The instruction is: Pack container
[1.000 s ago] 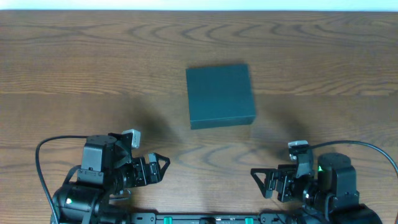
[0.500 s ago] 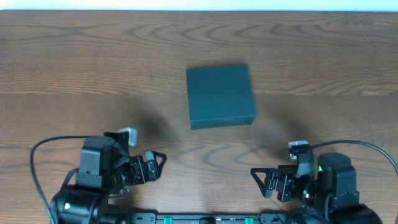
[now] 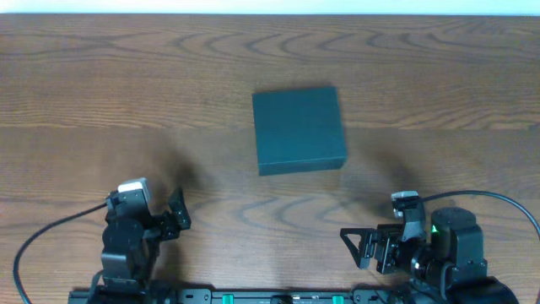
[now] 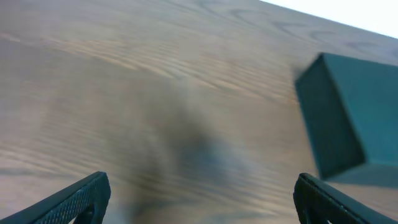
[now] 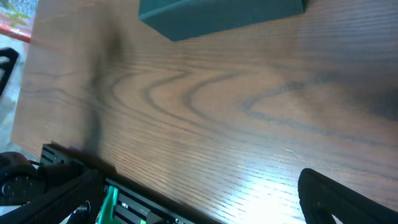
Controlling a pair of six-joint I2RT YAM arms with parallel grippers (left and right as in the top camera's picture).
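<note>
Here the box (image 3: pixel 299 131) lies closed and flat on the wooden table (image 3: pixel 101 76), a little right of the middle, its edges slightly askew to the table's edge. Both arms sit at the near edge, well apart from it. The left arm (image 3: pixel 131 241) is at the lower left. The left jaws stand wide open and hold nothing. The blurred left wrist view shows the box ahead and off to the right. The right arm (image 3: pixel 434 245) is at the lower right. The right jaws point toward the table's middle, likewise spread wide and empty, with the box far ahead of them.
</note>
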